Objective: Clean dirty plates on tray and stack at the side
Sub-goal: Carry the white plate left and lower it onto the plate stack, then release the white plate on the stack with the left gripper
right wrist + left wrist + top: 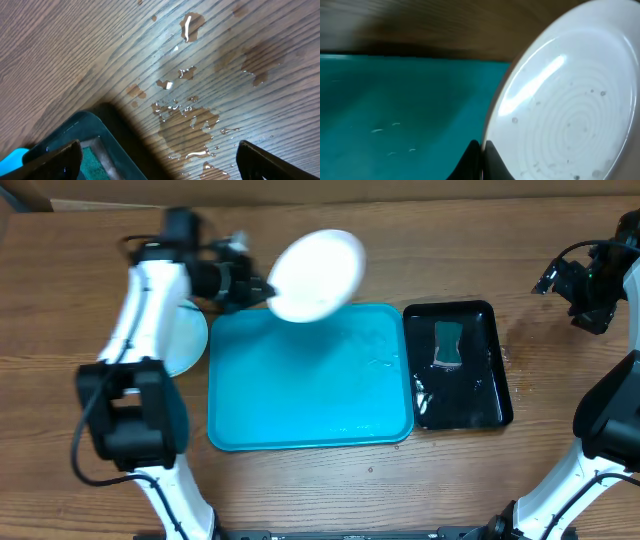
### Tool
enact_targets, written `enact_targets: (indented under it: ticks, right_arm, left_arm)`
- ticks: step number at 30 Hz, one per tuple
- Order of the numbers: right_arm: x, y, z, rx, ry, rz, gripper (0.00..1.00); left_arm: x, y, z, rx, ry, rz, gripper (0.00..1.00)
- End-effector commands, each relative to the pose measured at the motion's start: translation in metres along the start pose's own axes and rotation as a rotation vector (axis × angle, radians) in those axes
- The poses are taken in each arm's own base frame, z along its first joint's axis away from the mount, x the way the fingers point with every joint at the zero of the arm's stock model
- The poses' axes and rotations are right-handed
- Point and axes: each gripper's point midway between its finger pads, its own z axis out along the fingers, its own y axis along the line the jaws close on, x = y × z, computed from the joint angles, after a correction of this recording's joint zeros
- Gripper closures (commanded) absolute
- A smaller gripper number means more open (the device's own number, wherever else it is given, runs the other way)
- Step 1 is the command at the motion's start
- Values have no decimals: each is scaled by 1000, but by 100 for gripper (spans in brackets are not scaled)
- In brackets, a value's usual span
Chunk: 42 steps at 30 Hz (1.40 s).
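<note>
- Left gripper [262, 290] pinches round white plate [317, 275] by its rim above large turquoise plastic tray [310, 415].
- Right gripper [159, 160] gapes, empty.
- Tray bare; pale-blue round plate [192, 335] lies beside it; stacking probably left to do.

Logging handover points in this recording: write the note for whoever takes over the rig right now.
The left gripper is shut on the white plate, held tilted in the air over the tray's far edge; no dark smear shows on its face.
The right gripper is open and empty, above wet table beside the black tray.
The tray holds no plates, only water drops.
A pale plate lies left of the tray, partly under the left arm; a third plate is not visible.
The sponge lies in the black tray.
Left to do: likely stack the white plate on the pale one.
</note>
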Motion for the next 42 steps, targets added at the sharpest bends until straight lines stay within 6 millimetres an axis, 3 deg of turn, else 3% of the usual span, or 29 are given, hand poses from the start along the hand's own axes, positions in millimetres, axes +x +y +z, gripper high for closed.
enact_targets:
  ticks: [1, 5, 10, 13, 17, 27, 32, 38, 39, 40, 42]
  right_arm:
    - [-1, 4, -4, -12, -11, -5, 0]
    - [-1, 4, -4, -12, -11, -5, 0]
    - [-1, 4, -4, -12, -11, -5, 0]
    - [-1, 4, -4, -12, -11, -5, 0]
    - [-1, 4, -4, -12, -11, -5, 0]
    - [-1, 4, -4, -12, -11, -5, 0]
    - [-1, 4, -4, -12, -11, -5, 0]
    - [-1, 4, -4, -12, -11, -5, 0]
    - [-1, 4, -4, -12, -11, -5, 0]
    - [-1, 4, -4, -12, -11, -5, 0]
    - [-1, 4, -4, -12, -11, -5, 0]
  left_arm:
    - [-16, 65, -41, -149, -84, -137, 96]
    - [-19, 136, -97, -276, -169, -315, 96]
    - [-10, 200, -153, -372, -256, -483, 96]
    - [2, 233, -178, -472, -285, -569, 96]
    - [10, 258, -197, -604, -316, -618, 96]
    - [-3, 254, -189, -767, -327, -525, 96]
    - [-12, 240, -175, -792, -321, -462, 96]
    - [-12, 243, -180, -900, -344, -474, 96]
    - [-12, 242, -179, -898, -345, -474, 94]
    - [-13, 241, -178, -889, -346, -473, 83]
    - [-14, 239, -175, -866, -343, -466, 48]
